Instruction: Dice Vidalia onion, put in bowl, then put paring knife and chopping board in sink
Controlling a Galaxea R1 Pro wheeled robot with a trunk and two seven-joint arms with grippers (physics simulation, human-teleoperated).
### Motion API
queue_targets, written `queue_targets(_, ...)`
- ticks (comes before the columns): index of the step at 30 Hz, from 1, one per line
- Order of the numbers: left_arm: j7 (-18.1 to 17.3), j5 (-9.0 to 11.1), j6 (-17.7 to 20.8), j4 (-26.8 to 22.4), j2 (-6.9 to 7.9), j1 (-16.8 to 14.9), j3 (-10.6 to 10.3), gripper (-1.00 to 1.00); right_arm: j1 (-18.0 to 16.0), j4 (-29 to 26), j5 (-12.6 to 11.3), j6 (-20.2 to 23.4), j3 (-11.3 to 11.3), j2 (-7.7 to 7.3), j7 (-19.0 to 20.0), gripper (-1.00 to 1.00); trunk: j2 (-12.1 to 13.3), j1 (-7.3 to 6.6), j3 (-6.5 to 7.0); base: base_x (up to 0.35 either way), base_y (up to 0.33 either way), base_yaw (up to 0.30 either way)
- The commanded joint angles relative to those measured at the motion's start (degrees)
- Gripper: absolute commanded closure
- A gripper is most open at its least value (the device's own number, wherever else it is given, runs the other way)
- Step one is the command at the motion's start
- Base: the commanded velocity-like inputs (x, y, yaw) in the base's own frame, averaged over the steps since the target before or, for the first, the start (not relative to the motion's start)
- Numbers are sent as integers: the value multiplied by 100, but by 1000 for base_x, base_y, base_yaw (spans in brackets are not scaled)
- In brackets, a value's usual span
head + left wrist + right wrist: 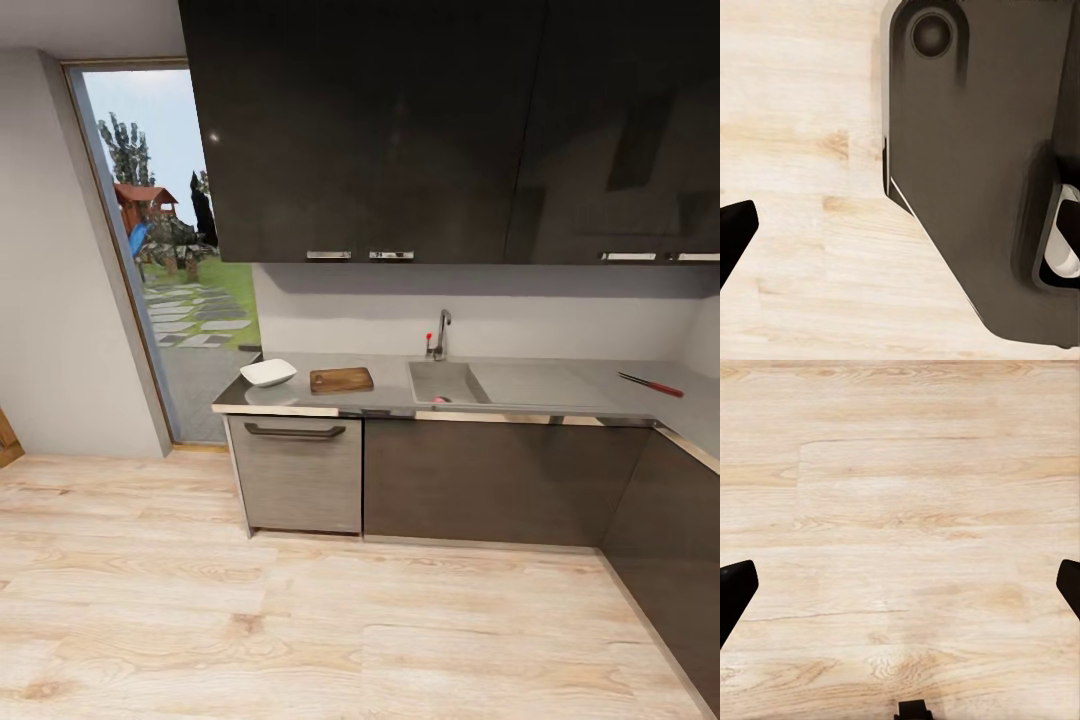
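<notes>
Reddish and small, what we take for the Vidalia onion (441, 400) shows at the front edge of the sink (447, 381), against the near wall of the basin; it is too small for us to say more of its shape. Taking the sink as our landmark, the chrome tap (439, 335) rises just behind it, the chopping board (341, 379) lies just to its left on the countertop (560, 385), and the white bowl (268, 373) sits beyond the board, near the counter's left end. Well to the right of the sink, near the corner, lies a slim knife (651, 384) with a red handle and dark blade, its long axis running slantwise toward the corner; we judge it to be the paring knife, though its colours leave us unsure. We stand well back from the counter, with bare wood floor (300, 620) between us and the cabinets, so the onion lies ahead and slightly right of centre, and we judge the right arm the nearer one once we roll in. Both wrist cameras look down at the floor: the right gripper (900, 585) has its fingertips far apart at the frame's edges, holding nothing, while of the left gripper (735, 229) we see both fingertips, also far apart, and a dark part of the robot, so it is wide open.
</notes>
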Motion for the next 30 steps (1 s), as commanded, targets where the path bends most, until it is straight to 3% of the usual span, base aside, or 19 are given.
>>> queue_targets(1,0,2,-31,12,0,-1,-2,-100,0,6,2,-20,-24,5,6,-100,-2,2,0,0,0,0)
queue_targets(30,0,2,-31,14,0,-1,0,-100,0,7,2,-20,-24,7,6,-100,-2,2,0,0,0,0)
